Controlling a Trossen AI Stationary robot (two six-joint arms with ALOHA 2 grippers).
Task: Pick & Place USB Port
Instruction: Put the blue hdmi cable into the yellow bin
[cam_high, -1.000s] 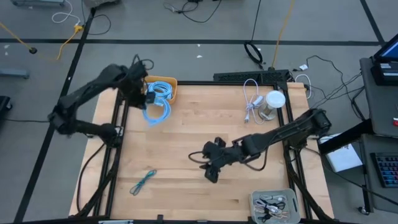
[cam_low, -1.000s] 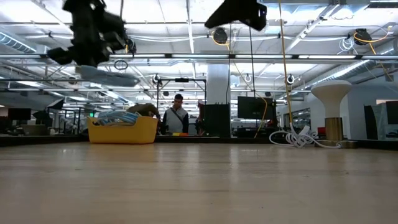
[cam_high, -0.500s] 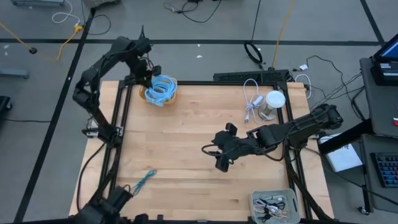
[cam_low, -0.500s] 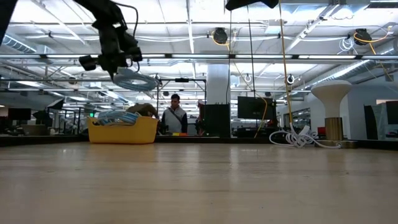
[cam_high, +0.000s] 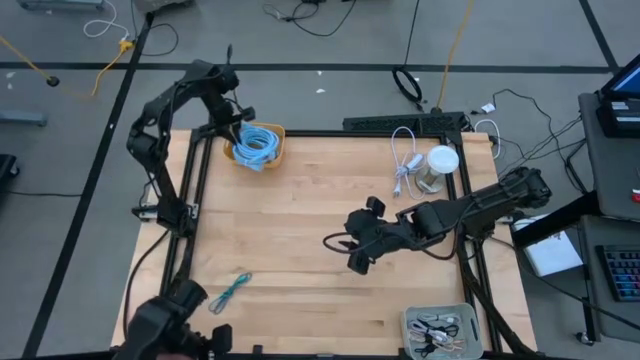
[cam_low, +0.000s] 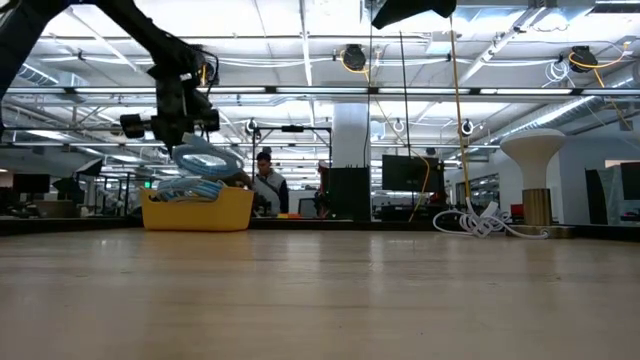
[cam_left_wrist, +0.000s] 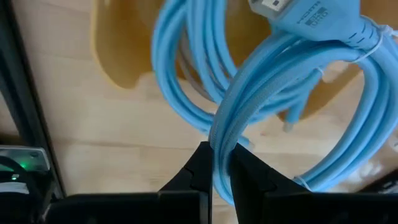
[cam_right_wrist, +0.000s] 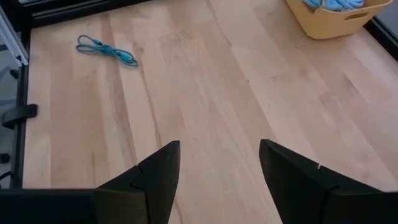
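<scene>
A coiled light-blue HDMI cable (cam_left_wrist: 261, 81) hangs from my left gripper (cam_left_wrist: 216, 168), which is shut on it above the yellow basket (cam_high: 280, 140) at the table's far left. In the low view the coil (cam_low: 205, 160) hangs just over the basket (cam_low: 197, 212), where more blue cable lies. The cable's plug (cam_left_wrist: 292, 12) points away from the fingers. My right gripper (cam_high: 347, 247) is open and hovers over the middle of the table (cam_right_wrist: 219, 165), touching nothing. My left gripper pinches several bundled strands of the coil (cam_left_wrist: 222, 140) between its two fingers (cam_left_wrist: 199, 171). The fingers come from above and lie across the strands. The coil is lifted clear and hangs below the fingers over the basket (cam_left_wrist: 115, 56).
A teal cable (cam_high: 231, 290) lies near the table's near left corner, also seen in the right wrist view (cam_right_wrist: 106, 50). A white cable (cam_high: 403, 160) and a white cylinder (cam_high: 440, 163) stand at the far right. A grey tray (cam_high: 440, 330) sits near right. A person (cam_low: 265, 185) stands behind the table.
My left gripper has carried the blue coil from over the table beside the basket toward the far left edge, to above the basket, and has come down toward it. My right gripper has moved a little toward the right and far edges and has risen.
</scene>
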